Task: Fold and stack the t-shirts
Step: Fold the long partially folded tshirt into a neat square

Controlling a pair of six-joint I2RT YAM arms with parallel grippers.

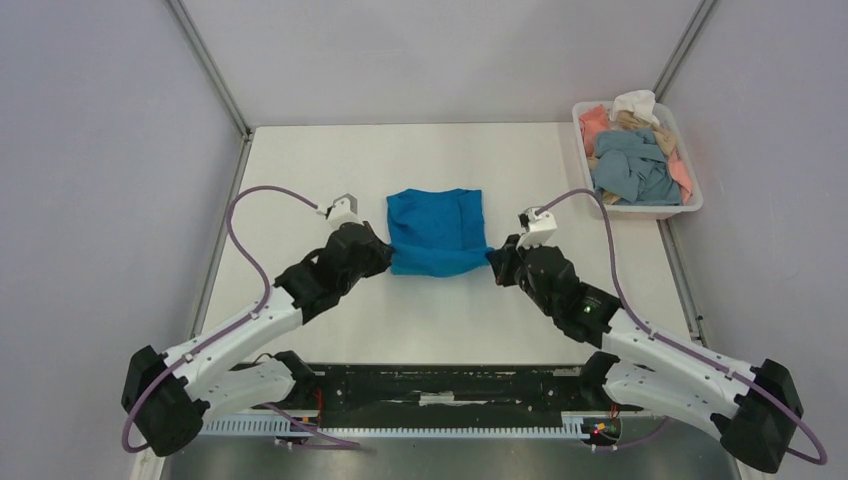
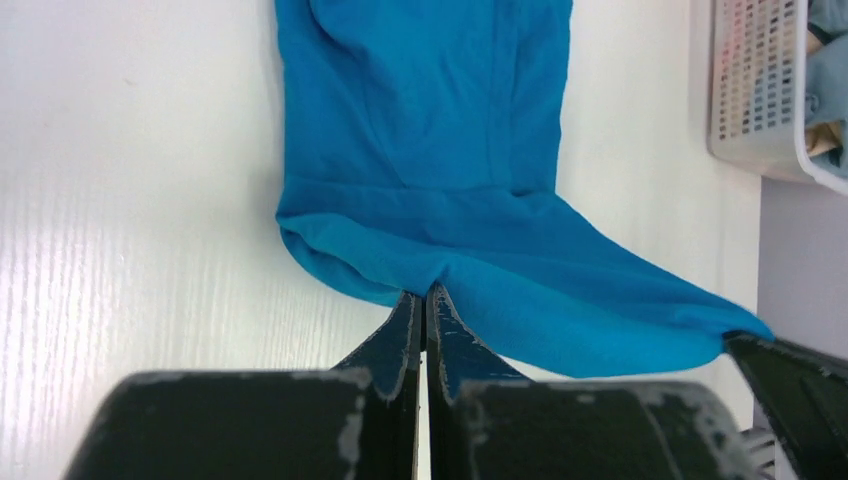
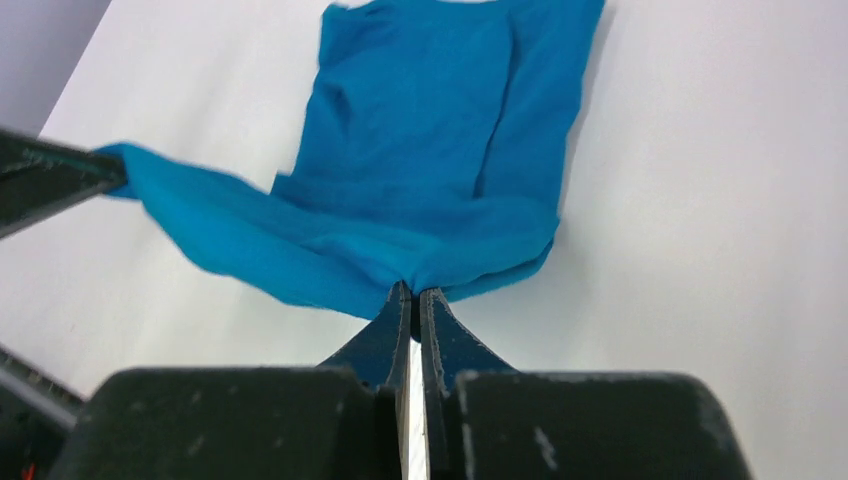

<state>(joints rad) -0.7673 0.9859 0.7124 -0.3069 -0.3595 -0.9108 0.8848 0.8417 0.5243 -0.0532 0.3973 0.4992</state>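
Observation:
A bright blue t-shirt (image 1: 436, 230) lies partly folded in the middle of the table, its near edge lifted and stretched between both grippers. My left gripper (image 1: 385, 253) is shut on the near left corner of this shirt (image 2: 440, 180), the cloth bunched at the fingertips (image 2: 412, 310). My right gripper (image 1: 495, 262) is shut on the near right corner of the same shirt (image 3: 430, 140), pinched at its fingertips (image 3: 403, 305). The other t-shirts, grey-blue (image 1: 633, 168), salmon pink (image 1: 594, 122), tan and white (image 1: 636, 103), lie heaped in the tray.
A white plastic tray (image 1: 652, 209) stands at the far right edge of the table; its perforated wall (image 2: 755, 80) shows in the left wrist view. Metal frame posts rise at the back corners. The arm bases sit along the near edge.

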